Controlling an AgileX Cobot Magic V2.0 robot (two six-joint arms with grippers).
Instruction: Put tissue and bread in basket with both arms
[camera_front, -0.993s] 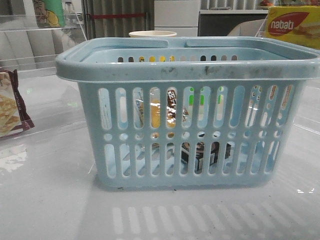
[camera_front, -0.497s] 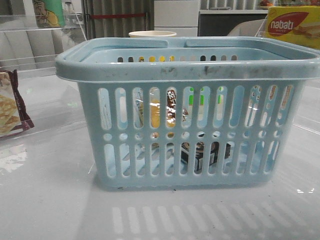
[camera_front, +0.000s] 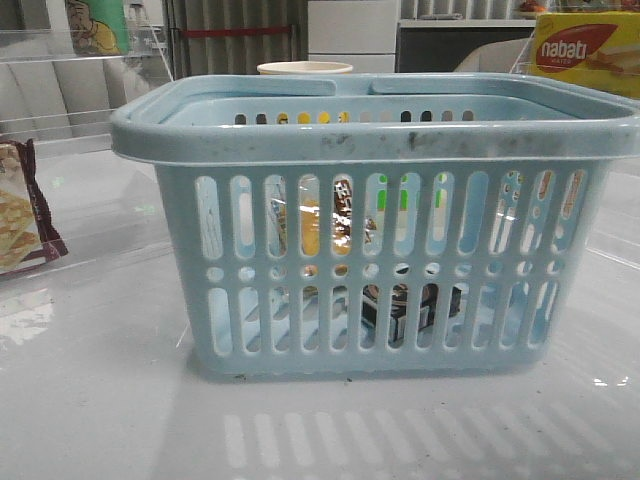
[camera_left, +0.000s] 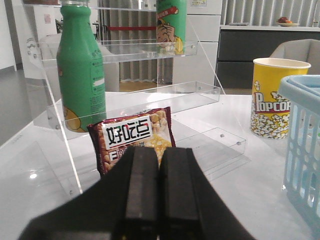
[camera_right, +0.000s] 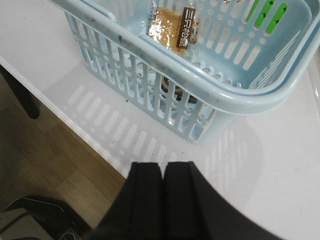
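Observation:
The light-blue basket (camera_front: 380, 135) fills the middle of the front view. Through its slots I see the bread pack (camera_front: 312, 228) leaning upright and the dark tissue pack (camera_front: 410, 305) flat on the floor. In the right wrist view the bread (camera_right: 172, 27) leans on the basket's inner wall (camera_right: 200, 85), and the tissue (camera_right: 172, 86) is glimpsed through the slots. My right gripper (camera_right: 163, 172) is shut and empty, outside the basket above the table's edge. My left gripper (camera_left: 159, 160) is shut and empty, facing the cracker bag, with the basket's corner (camera_left: 302, 135) at one side.
A brown-edged cracker bag (camera_left: 135, 137) leans at a clear acrylic shelf (camera_left: 150, 95) holding a green bottle (camera_left: 80, 65). A yellow popcorn cup (camera_left: 275, 97) stands beside the basket. A yellow Nabati box (camera_front: 585, 50) is at the back right. The table's edge and wooden floor (camera_right: 55, 150) show below the right gripper.

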